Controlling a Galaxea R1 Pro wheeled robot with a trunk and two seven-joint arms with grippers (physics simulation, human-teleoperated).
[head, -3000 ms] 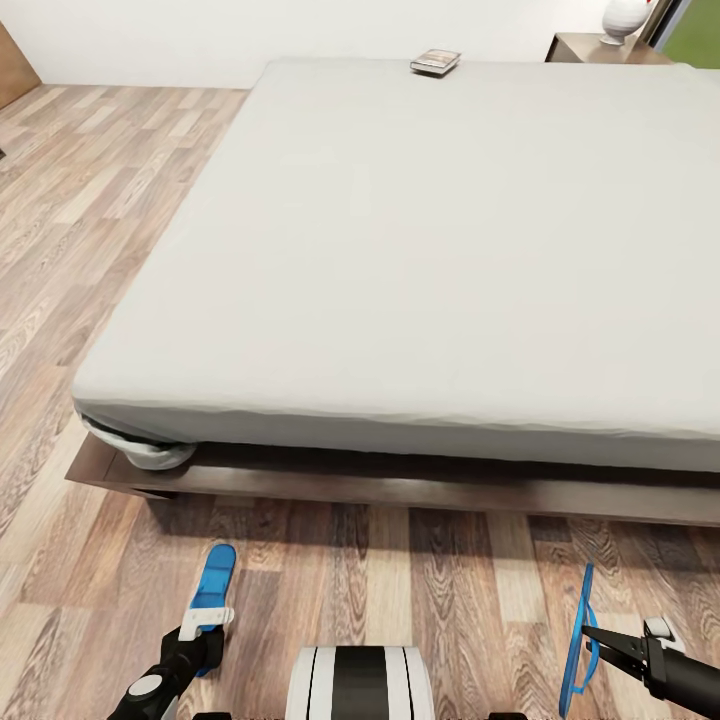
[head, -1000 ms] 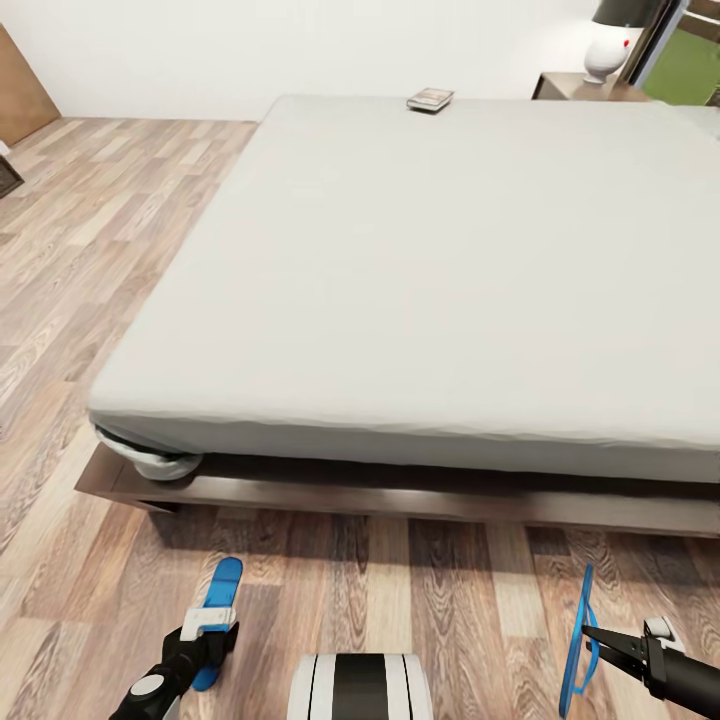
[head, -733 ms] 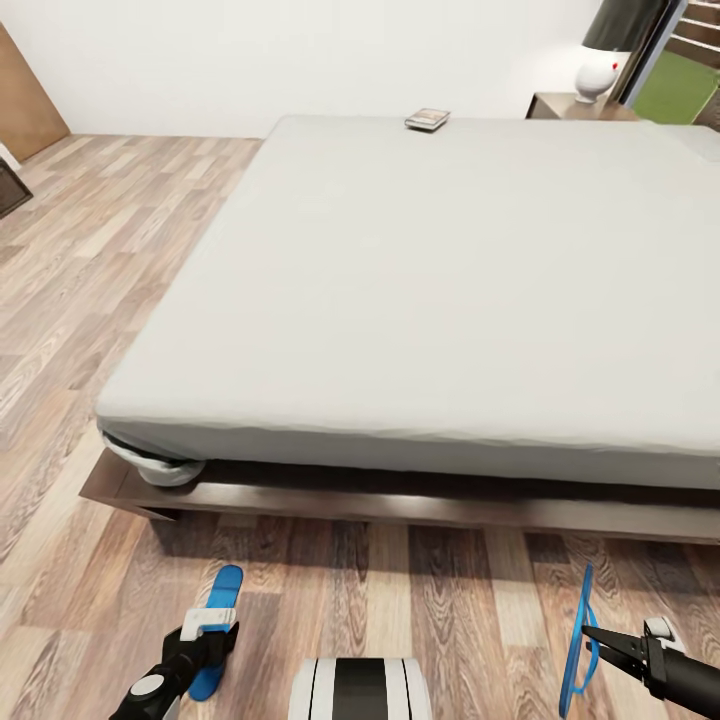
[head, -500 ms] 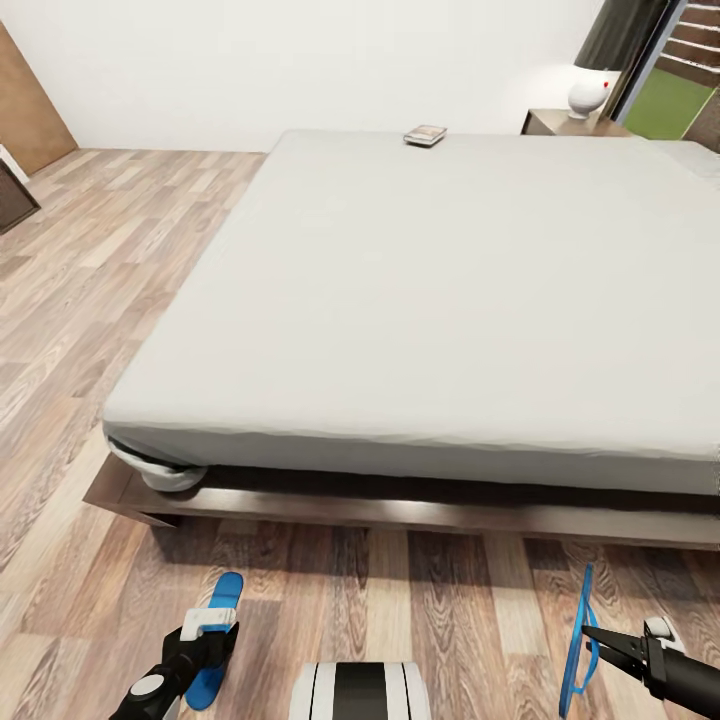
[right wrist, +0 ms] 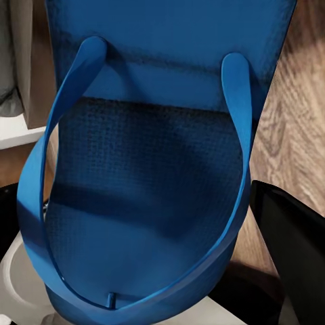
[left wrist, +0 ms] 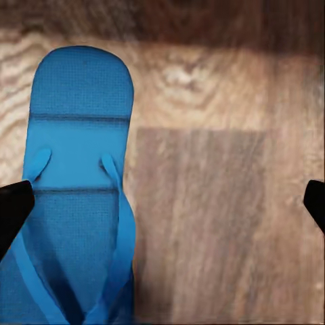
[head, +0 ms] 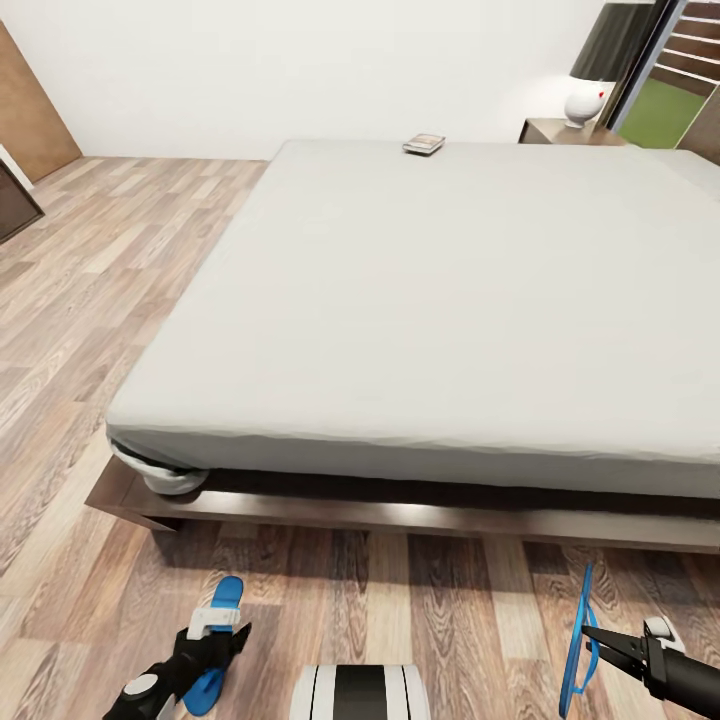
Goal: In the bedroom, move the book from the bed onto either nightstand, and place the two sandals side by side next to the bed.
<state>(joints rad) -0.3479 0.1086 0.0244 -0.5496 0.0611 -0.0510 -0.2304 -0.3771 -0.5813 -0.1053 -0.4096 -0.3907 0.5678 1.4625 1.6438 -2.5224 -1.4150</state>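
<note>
Since three seconds ago the head camera has tilted up and swung a little, so the whole picture has shifted: more of the white wall shows beyond the large low bed with its pale-grey mattress and dark-brown wooden frame (head: 330, 505). Over the last half second the left gripper (head: 228, 640) has spread its black fingers, letting go of the flat bright blue flip-flop (head: 215, 640) it had been holding.

That sandal lies sole-down on the light wood-plank floor (head: 90, 260), just off the bed's near left corner. In the left wrist view the flat sandal (left wrist: 74, 183) sits beside one black fingertip (left wrist: 12, 213), with the other fingertip far across the frame, so the jaws stand wide apart and hold nothing.

Off the bed's near right end, the right gripper (head: 600, 640) pinches the second bright blue flip-flop (head: 578, 640) with its black fingers closed on it, the sandal standing on edge above the floor. The right wrist view shows this sandal's sole and thong straps (right wrist: 162, 176) close up.

The small thin book with a grey-and-orange cover (head: 424, 144) rests at the bed's far edge, near the wall. Past the bed's far right corner stands a low dark-brown wooden nightstand (head: 548, 131) carrying a white round-bodied lamp with a dark shade (head: 584, 100).
</note>
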